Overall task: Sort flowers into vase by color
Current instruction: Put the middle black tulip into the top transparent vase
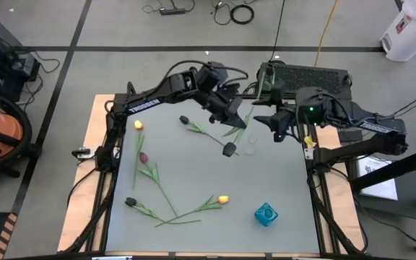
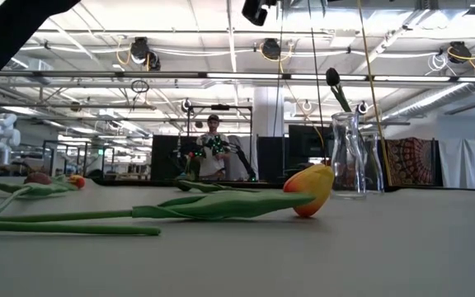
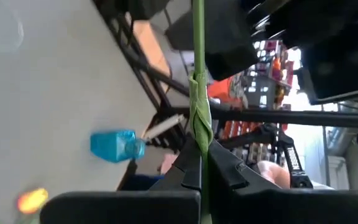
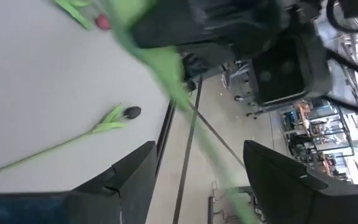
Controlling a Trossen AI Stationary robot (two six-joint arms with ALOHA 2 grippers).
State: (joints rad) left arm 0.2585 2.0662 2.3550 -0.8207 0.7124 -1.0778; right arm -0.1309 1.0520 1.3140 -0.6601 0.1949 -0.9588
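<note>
Dark tulip (image 1: 229, 150) held aloft; another in clear vase, other flowers (image 1: 157, 189) flat on table.

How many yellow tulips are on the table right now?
2. One yellow tulip lies at the table's left side; the second yellow tulip lies near the blue bottle. The arms could hide more at the far side.

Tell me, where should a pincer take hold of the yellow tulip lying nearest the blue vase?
Probably mid-stem, coming straight down from above. The yellow tulip lies flat on the table, its thin stem running away from the blue vase toward the left arm's side. The bud looks soft, and another stem crosses near the far end, so the bare middle seems safest.
</note>
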